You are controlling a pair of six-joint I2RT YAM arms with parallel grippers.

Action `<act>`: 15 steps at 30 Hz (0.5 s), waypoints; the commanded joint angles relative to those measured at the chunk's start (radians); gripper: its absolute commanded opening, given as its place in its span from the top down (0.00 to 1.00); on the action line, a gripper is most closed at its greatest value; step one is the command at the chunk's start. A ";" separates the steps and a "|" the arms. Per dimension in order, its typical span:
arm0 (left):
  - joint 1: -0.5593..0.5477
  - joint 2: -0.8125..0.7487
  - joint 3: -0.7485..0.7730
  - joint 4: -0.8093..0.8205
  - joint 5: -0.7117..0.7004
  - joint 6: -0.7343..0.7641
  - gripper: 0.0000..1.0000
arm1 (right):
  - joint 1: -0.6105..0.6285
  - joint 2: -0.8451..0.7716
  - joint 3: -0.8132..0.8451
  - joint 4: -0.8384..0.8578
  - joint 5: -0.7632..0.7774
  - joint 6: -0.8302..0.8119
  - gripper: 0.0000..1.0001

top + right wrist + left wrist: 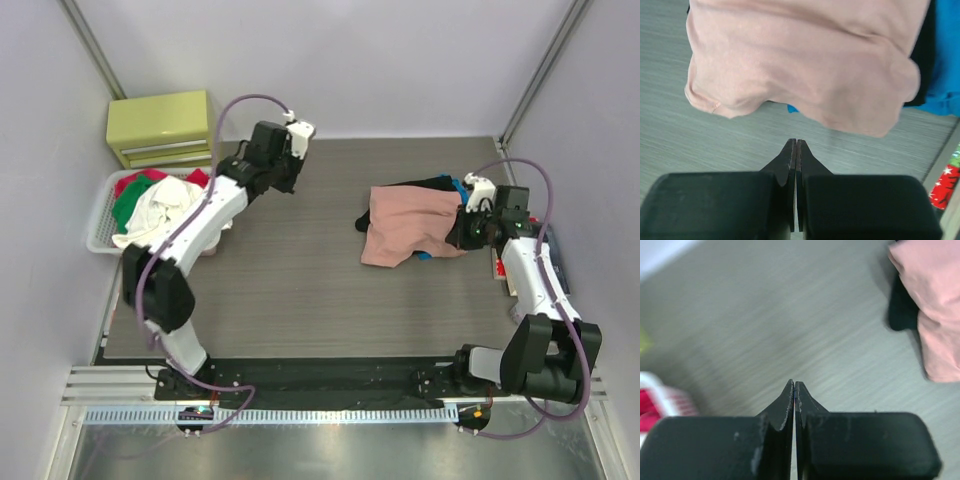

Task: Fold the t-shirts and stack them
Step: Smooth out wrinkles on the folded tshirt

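Left gripper [794,384], right gripper [796,142] closed, empty

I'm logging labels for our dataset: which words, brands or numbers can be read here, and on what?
No readable text anywhere.
Salmon-pink t-shirt: plain cloth showing, no print visible.
Red and green item at the table's right edge: white star shapes, no legible letters.
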 commanded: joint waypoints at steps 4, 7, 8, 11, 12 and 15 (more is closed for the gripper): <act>0.034 -0.220 -0.148 0.204 -0.208 0.116 1.00 | 0.194 0.061 0.045 0.059 0.137 0.011 0.99; 0.083 -0.257 -0.199 0.214 -0.157 0.084 1.00 | 0.292 0.119 0.087 0.103 0.166 0.045 0.99; 0.099 -0.272 -0.208 0.209 -0.136 0.079 1.00 | 0.303 0.145 0.128 0.108 0.166 0.052 0.99; 0.122 -0.292 -0.242 0.205 -0.113 0.074 1.00 | 0.301 0.295 0.214 0.103 0.172 0.063 0.99; 0.125 -0.297 -0.248 0.204 -0.107 0.073 1.00 | 0.300 0.321 0.226 0.121 0.175 0.063 0.99; 0.131 -0.316 -0.260 0.201 -0.114 0.087 1.00 | 0.298 0.369 0.266 0.178 0.206 0.075 0.99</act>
